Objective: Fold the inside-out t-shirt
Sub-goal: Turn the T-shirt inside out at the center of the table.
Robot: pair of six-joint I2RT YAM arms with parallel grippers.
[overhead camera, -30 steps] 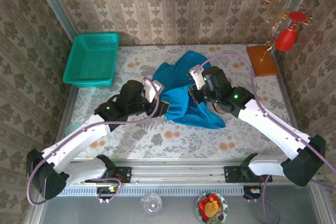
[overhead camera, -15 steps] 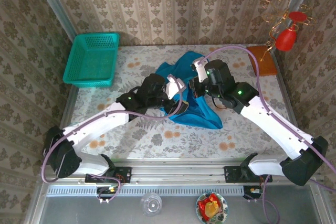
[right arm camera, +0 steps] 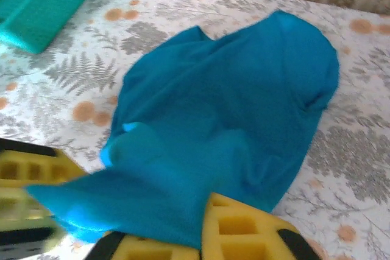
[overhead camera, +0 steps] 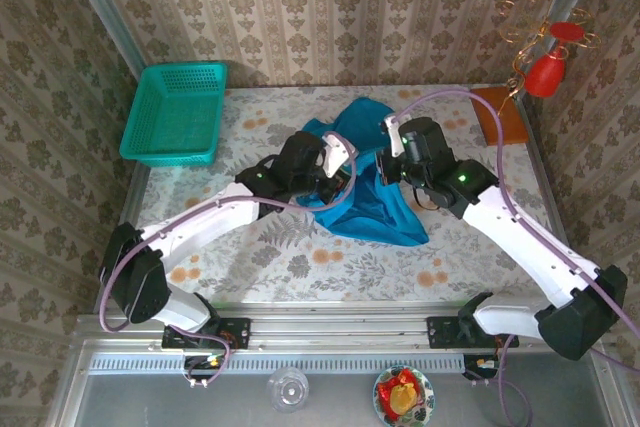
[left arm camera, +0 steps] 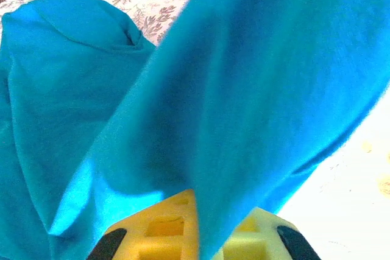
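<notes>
One bunched t-shirt (overhead camera: 372, 215), long axis running far-to-near, slightly rightward.

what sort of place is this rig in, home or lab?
Probably a lab booth dressed as a home: patterned wallpaper, a floral tablecloth, and the left arm and right arm bolted to a metal rail.

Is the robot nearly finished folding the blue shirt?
Not nearly. Done: no neat fold yet; the teal-blue soft cloth t-shirt lies crumpled in the middle of the flowery table. In hand: the left gripper is shut on one piece of it, and the right gripper looks pinched on another piece. Left: spread it flat, then make every fold.
</notes>
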